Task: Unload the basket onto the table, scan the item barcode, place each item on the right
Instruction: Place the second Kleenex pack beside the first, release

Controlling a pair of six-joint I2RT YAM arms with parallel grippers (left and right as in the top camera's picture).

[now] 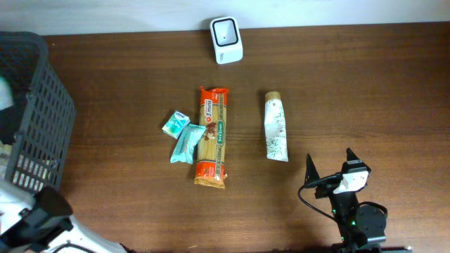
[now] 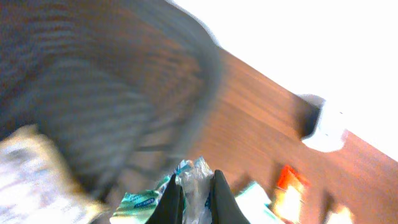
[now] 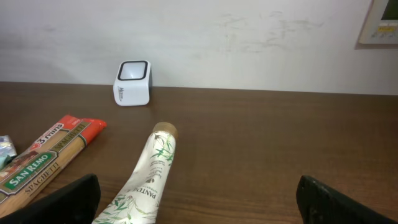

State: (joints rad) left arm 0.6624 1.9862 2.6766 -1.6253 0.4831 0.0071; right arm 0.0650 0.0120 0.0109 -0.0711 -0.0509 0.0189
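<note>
One container for you: a dark mesh basket (image 1: pixel 39 105) at the left end of the surface (image 1: pixel 365 84). Pale stuff (image 1: pixel 5 95) shows inside it, too cropped and blurred for you to name or count.

Your left gripper (image 2: pixel 196 186) is near the basket wall, fingers together and clamped on the crinkly edge of a teal-and-white packet (image 2: pixel 140 200). That's your item. The left wrist view is smeared, so you can't tell whether the packet sits inside the basket or just outside it, and you can't make out a barcode.

Counts on the open surface:
- One white scanner (image 1: pixel 226 30) at the far edge.
- One spaghetti pack (image 1: pixel 212 137) lying flat mid-surface.
- Two teal packs (image 1: pixel 186 143) touching each other. The lower one is against the spaghetti pack's left side.
- One white tube (image 1: pixel 275 126) with leaf print, right of the spaghetti pack and apart from it, cap end toward the far edge.

Your right gripper (image 1: pixel 329 156) is at the near right, fingers spread wide with nothing between them. The tube lies just ahead of it.
</note>
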